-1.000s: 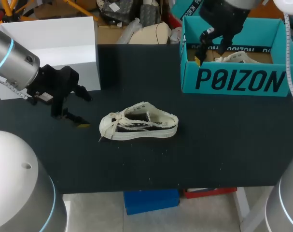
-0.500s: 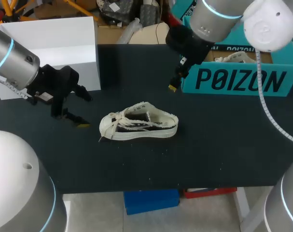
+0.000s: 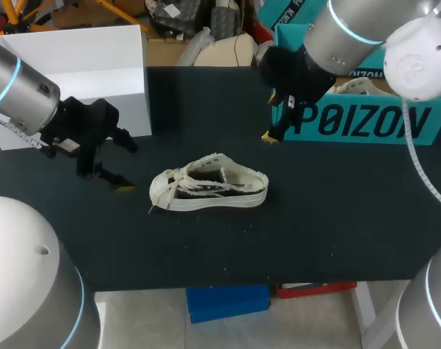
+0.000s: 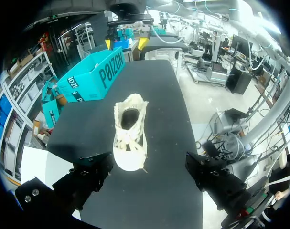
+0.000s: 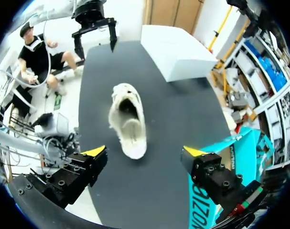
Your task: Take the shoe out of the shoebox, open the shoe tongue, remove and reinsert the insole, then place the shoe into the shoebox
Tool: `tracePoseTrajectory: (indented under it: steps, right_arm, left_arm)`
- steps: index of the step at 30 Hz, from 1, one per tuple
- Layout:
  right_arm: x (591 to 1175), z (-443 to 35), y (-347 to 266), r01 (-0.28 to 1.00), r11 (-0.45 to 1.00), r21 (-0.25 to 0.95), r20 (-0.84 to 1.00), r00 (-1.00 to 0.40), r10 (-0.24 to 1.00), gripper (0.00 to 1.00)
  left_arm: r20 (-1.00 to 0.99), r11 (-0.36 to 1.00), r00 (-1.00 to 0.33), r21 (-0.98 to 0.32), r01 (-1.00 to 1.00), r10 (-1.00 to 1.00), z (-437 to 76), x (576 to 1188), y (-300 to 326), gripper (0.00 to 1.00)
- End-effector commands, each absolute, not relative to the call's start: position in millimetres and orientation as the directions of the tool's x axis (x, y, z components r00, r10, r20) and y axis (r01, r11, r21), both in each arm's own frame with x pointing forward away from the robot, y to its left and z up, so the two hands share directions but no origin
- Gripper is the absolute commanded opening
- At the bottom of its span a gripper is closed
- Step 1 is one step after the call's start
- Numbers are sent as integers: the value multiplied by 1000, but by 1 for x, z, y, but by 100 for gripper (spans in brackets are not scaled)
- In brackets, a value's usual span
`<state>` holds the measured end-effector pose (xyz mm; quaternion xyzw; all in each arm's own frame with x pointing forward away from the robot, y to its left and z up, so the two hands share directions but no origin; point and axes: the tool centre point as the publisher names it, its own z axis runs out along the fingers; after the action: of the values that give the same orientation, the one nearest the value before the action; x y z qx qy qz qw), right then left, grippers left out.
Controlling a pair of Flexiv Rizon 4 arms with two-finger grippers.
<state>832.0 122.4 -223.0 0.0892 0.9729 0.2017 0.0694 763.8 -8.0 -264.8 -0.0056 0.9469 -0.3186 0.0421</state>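
Bench: dark, carries everything. Shoebox: teal, open, well beyond the shoe's heel end. Shoe: out of the box, upright on its sole mid-bench, laces tied, tongue not yet lifted. Right pincer: released, spread wide, above and behind the shoe's heel. Left pincer: released, just off the shoe's toe.

Judgement: brace the toe first, then pinch the tongue only, clear of the laces.

Head view looks down from behind; both wrist views face the shoe from opposite ends
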Motion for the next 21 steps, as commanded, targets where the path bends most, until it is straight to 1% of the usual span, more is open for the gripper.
tracePoseTrajectory:
  steps: [1, 4, 6, 11, 14, 16, 21]
  right_arm:
    - [819, -244, 119, 101, 844, 527, -136, -970, 200, 100]
    - [812, -258, 120, 81, 825, 560, -149, -969, 196, 100]
    - [807, -271, 120, 98, 803, 588, -117, -972, 205, 100]
    - [807, -291, 122, 88, 763, 641, -98, -976, 196, 100]
    - [810, -302, 122, 64, 738, 672, -97, -980, 173, 100]
    - [813, -310, 122, 22, 716, 698, -114, -983, 142, 100]
    - [822, -329, 125, -37, 670, 741, -130, -987, 90, 100]
  left_arm:
    - [-81, 796, -996, -605, 19, -38, -266, 763, -8, 100]
    - [-81, 796, -996, -605, 19, -38, -266, 763, -8, 100]
    - [-81, 796, -996, -605, 19, -38, -266, 763, -8, 100]
    - [-81, 796, -996, -605, 19, -38, -266, 763, -8, 100]
    - [-81, 796, -996, -605, 19, -38, -266, 763, -8, 100]
    - [-81, 796, -996, -605, 19, -38, -266, 763, -8, 100]
    - [-81, 796, -996, -605, 19, -38, -266, 763, -8, 100]
